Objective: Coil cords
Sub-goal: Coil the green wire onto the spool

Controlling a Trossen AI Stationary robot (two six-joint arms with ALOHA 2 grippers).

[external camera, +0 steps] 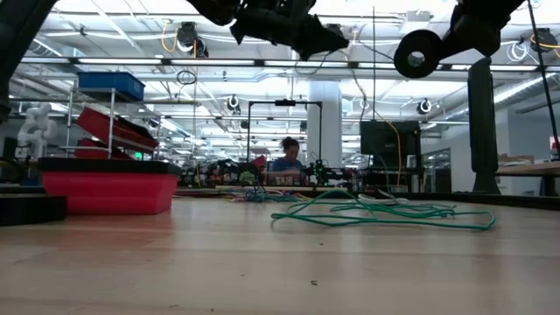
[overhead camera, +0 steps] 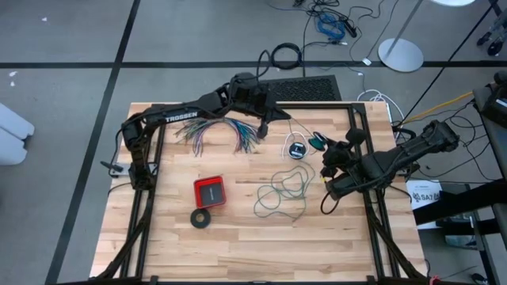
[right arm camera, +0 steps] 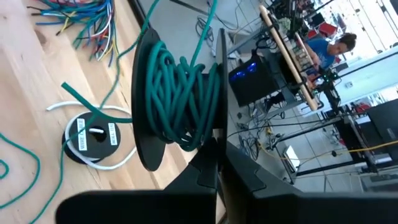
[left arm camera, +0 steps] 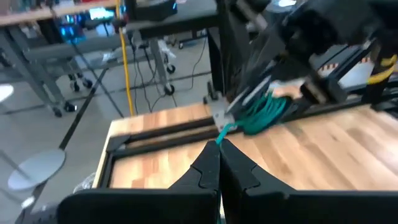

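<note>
A fanned bundle of many-coloured wires (overhead camera: 224, 131) lies near the far edge of the wooden surface (overhead camera: 238, 237). A red square box (overhead camera: 210, 191) sits toward the near left, with a black tape-like ring (overhead camera: 201, 219) just beside it on the near side. Beyond the surface, a person in blue (external camera: 286, 163) sits at a distant workbench, and a white round stand base (overhead camera: 400, 53) rests on the grey floor.

Left wrist camera: closed left gripper (left arm camera: 219, 149) above a wooden table (left arm camera: 336, 143).
Teal-green wire (left arm camera: 264, 113) coil ahead, its end at the fingertips.
</note>
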